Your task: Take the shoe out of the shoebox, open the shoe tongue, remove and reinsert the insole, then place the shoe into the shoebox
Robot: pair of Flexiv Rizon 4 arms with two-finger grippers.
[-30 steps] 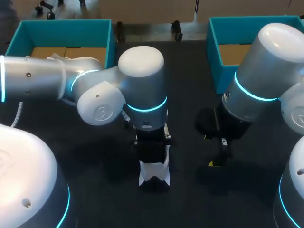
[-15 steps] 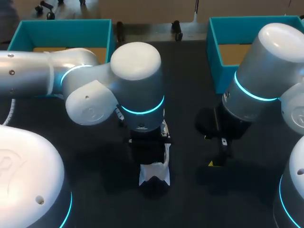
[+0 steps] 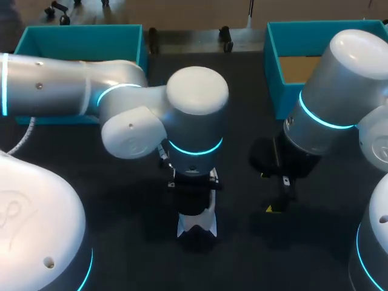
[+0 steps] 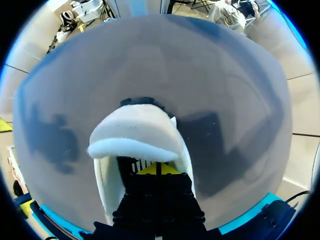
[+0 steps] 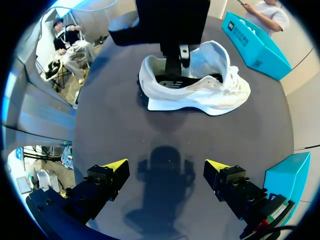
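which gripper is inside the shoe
The left gripper, down in the opening of the white shoe; the right gripper hangs open over the table, apart from the shoe.

Shoe (image 3: 196,223) on table (image 3: 242,121), left gripper (image 4: 156,170) in its opening, right gripper (image 5: 165,175) to its right, shoeboxes (image 3: 79,36) behind

Left gripper (image 5: 180,56) is in the shoe (image 5: 200,92) opening.

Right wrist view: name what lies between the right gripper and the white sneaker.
Only bare dark table separates the right gripper from the white sneaker, as the right wrist view shows.
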